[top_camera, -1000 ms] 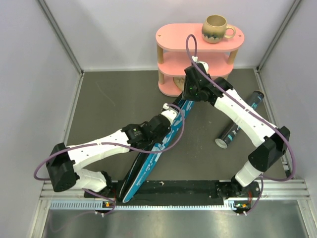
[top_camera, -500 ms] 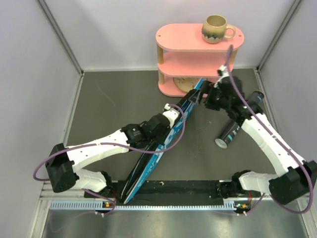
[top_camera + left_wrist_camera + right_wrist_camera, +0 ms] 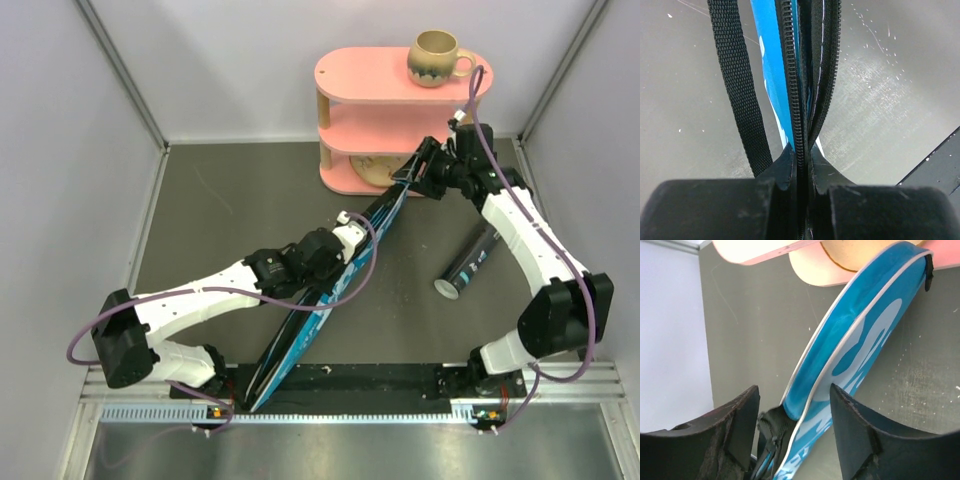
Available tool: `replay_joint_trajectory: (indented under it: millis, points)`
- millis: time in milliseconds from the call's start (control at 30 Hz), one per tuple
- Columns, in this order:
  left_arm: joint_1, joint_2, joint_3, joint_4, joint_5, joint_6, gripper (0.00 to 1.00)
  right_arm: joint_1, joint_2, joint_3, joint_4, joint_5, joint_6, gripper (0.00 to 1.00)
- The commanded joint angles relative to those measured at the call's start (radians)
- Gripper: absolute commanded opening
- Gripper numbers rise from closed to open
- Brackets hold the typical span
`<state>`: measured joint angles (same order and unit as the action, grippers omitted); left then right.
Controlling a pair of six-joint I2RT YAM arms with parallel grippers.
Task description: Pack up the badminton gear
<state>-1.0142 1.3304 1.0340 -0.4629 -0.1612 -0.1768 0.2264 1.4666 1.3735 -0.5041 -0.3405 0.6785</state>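
Observation:
The blue "SPORT" cover [image 3: 318, 300] stands on edge, running from the near table edge up to the pink shelf. My left gripper [image 3: 343, 240] is shut on its zipper edge; in the left wrist view the fingers [image 3: 825, 165] pinch the black zipper of the cover [image 3: 771, 65], and a black strap [image 3: 737, 90] hangs beside it. My right gripper [image 3: 415, 178] is open at the cover's far end; its wrist view shows the cover [image 3: 860, 340] between the spread fingers [image 3: 852, 415], not gripped. The black tube [image 3: 478, 255] lies to the right. Rackets and shuttlecocks are hidden.
The pink three-tier shelf [image 3: 400, 80] stands at the back, with the beige mug [image 3: 438, 56] on top and a beige disc [image 3: 372, 165] on its lowest tier. The cover's tip is up in the air in front of the shelf. Grey walls close both sides.
My right arm swung from the left of the cover's top to its right, then back up to its tip. The cover's far end rose toward the shelf. My left gripper kept its hold.

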Motion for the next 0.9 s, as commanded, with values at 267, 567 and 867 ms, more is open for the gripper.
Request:
replay_joint_trajectory:
  millis: [267, 567, 867]
  points:
    - [0.037, -0.054, 0.018, 0.133, 0.15, 0.057, 0.21, 0.057, 0.07, 0.098, -0.045, 0.095, 0.09, 0.06]
    - [0.172, -0.002, 0.177, 0.254, 0.36, -0.009, 0.66, 0.087, 0.044, 0.104, -0.05, 0.138, 0.125, 0.0]
    - [0.316, 0.308, 0.445, 0.247, 0.7, -0.182, 0.3, 0.093, 0.031, 0.102, -0.048, 0.132, 0.13, 0.0]
